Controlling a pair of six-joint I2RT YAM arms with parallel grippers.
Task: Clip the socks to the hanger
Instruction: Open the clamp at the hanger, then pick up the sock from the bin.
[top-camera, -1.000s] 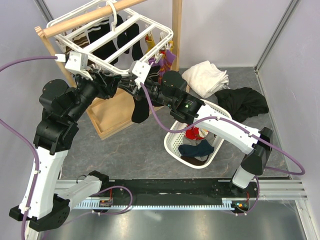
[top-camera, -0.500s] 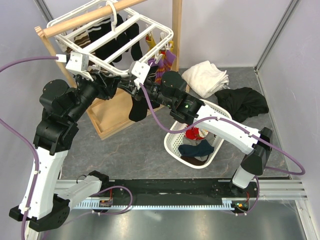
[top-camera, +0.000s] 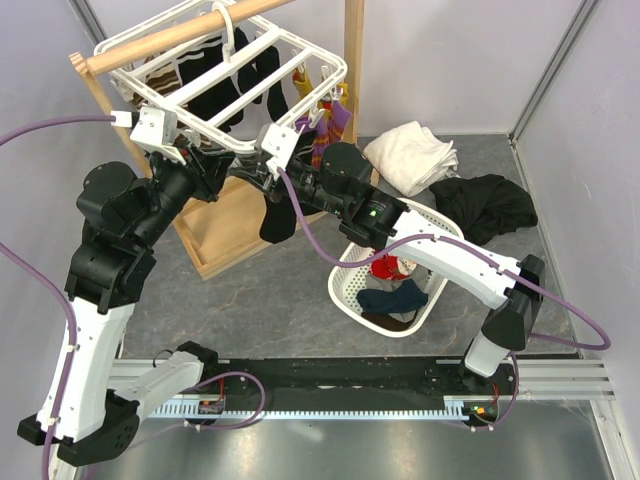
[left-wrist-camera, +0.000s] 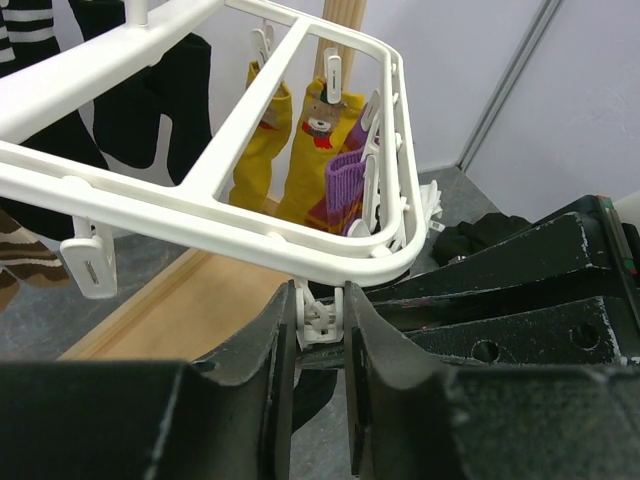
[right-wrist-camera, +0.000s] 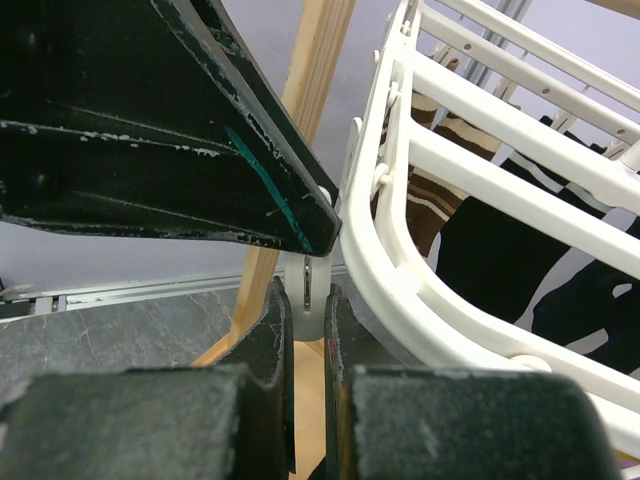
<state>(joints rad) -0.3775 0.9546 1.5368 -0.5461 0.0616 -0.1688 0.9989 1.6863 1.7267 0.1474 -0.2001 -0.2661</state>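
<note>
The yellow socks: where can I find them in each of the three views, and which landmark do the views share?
Top external: upper middle, the yellow socks hang at the right end of the hanger.
Left wrist: upper centre, behind the frame.
Right wrist: not in it.
Shared landmark: the white hanger, seen in all three.

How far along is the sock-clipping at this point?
Done: black socks and yellow socks hang from the hanger. In hand: the left hand pinches a corner peg while the right hand holds the same peg, a dark sock hanging below. Left: a red sock and a dark-blue sock lie in the basket.
</note>
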